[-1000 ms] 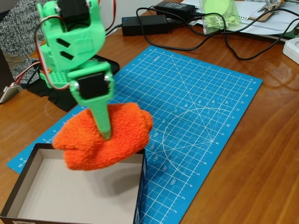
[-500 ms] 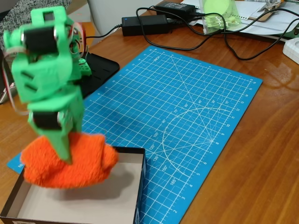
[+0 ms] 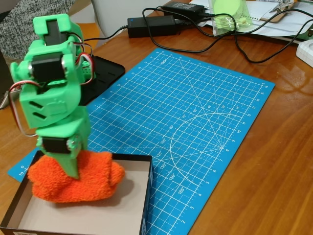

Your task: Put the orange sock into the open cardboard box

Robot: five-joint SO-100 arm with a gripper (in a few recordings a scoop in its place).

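Sock (image 3: 73,178) clamped in the closed green gripper (image 3: 72,169), hanging low inside the box (image 3: 142,205) near its far-left wall; released here, fabric could drape over that rim.

Bright green plastic arm (image 3: 54,98) with black servo blocks, red and white cables, silver screws.

The orange sock (image 3: 73,178) is a fuzzy, lumpy bundle at the lower left of the fixed view. It hangs from the gripper inside the open cardboard box (image 3: 127,215), near the far wall, lengthwise from left to right. The box is a shallow tray with black outer walls and a pale grey inside, at the lower left corner of the frame.
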